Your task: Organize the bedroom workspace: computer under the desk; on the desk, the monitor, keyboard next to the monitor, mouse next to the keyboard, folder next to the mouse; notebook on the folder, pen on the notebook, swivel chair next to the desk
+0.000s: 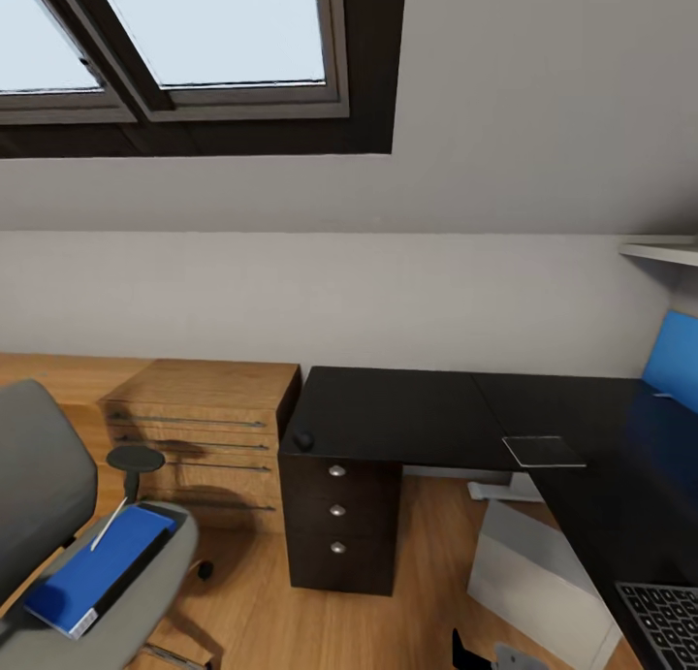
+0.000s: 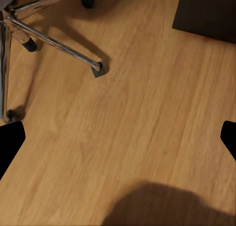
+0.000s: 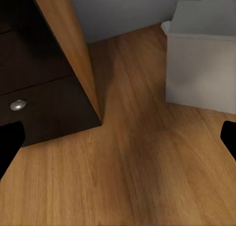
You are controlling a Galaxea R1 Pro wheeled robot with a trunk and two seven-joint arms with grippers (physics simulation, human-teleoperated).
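Blue folder [image 1: 92,575], pen [image 1: 109,525] on swivel chair [image 1: 39,476], not moved. Notebook [image 1: 543,451], keyboard [image 1: 669,620], mouse [image 1: 303,440] on tabletop [image 1: 407,413]. Computer [image 1: 538,563] beneath. Left gripper [image 2: 118,137], right gripper [image 3: 118,137] spread wide, empty.

I'm looking at an attic-style room: a sloped white ceiling [image 1: 504,98] carries a dark-framed skylight [image 1: 194,40] with pale daylight behind the glass, and below it runs a low grey-white wall [image 1: 339,297]. Against that wall I see a light wood cabinet [image 1: 208,428] with thin bar handles across its drawer fronts, standing on a warm wood plank floor [image 1: 427,563]. A pale shelf edge [image 1: 659,251] juts in high on the far right. Through the wrist cameras I get the same plank floor [image 2: 147,118], with soft shadows lying across it.
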